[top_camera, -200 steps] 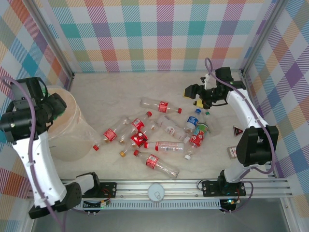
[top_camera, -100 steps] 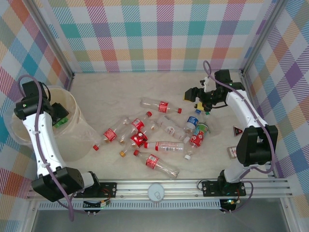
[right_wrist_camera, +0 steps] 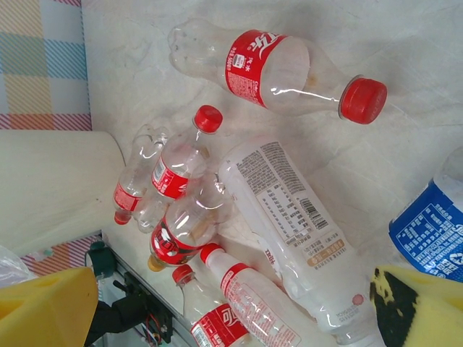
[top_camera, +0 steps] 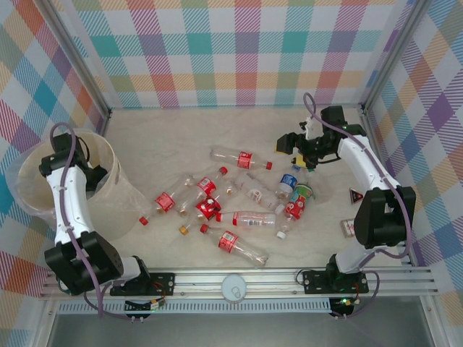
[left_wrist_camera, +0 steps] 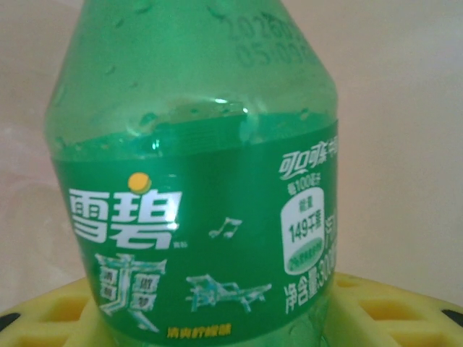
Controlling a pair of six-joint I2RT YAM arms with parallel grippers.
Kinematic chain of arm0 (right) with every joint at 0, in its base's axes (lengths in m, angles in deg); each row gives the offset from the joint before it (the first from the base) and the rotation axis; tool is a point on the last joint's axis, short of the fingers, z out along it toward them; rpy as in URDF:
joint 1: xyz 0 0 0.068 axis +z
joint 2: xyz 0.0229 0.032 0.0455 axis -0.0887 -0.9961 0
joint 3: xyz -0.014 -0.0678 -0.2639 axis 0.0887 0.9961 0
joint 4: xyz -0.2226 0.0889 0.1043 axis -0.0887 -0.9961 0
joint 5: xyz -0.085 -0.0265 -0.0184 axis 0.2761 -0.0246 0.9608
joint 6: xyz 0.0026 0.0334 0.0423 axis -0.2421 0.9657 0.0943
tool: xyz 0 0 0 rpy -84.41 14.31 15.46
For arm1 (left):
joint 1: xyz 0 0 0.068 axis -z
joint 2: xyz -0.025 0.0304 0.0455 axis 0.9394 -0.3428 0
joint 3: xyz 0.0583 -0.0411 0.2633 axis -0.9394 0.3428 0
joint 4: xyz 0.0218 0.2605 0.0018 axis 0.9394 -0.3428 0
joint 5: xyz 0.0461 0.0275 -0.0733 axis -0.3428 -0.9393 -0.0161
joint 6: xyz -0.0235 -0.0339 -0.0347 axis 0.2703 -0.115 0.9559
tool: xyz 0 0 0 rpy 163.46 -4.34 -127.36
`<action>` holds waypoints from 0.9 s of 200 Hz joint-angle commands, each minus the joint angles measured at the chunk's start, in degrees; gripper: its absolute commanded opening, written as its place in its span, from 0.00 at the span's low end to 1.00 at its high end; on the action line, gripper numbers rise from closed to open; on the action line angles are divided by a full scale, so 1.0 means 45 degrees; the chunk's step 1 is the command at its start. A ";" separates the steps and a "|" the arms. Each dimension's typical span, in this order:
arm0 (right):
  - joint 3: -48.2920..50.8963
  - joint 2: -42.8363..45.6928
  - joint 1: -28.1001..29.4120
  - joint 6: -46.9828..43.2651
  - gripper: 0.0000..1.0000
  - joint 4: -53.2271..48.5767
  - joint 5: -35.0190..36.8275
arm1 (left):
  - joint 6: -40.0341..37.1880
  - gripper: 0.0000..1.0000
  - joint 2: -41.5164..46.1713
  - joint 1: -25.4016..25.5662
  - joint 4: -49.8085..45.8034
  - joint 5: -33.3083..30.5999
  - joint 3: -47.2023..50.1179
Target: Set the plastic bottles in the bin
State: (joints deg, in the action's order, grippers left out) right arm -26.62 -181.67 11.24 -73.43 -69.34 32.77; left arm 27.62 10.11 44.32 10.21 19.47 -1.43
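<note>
Many bottles clustered (box apart).

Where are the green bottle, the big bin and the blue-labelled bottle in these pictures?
green bottle (left_wrist_camera: 195, 217): left wrist view, on its green label.
bin (top_camera: 119, 206): top external view, on its side wall.
blue-labelled bottle (right_wrist_camera: 427, 231): right wrist view, on its blue label.
</note>
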 commanded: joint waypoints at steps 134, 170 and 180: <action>0.0831 0.0862 -0.0524 0.0290 0.96 0.0077 0.1832 | 0.0525 0.00 -0.7104 0.4957 0.4855 0.0936 -0.4490; 0.1115 0.1329 -0.0908 0.0203 0.96 -0.0244 0.2323 | 0.0288 0.00 -0.9657 0.5747 0.3296 0.0309 -0.7411; 0.1243 0.1462 -0.0964 0.0227 0.97 -0.0244 0.2461 | 0.0263 0.00 -0.9947 0.5830 0.3094 0.0155 -0.7714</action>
State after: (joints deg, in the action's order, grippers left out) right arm -22.64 -177.65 7.62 -72.95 -69.10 41.99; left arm 29.55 -31.95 68.80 28.75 22.29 -31.48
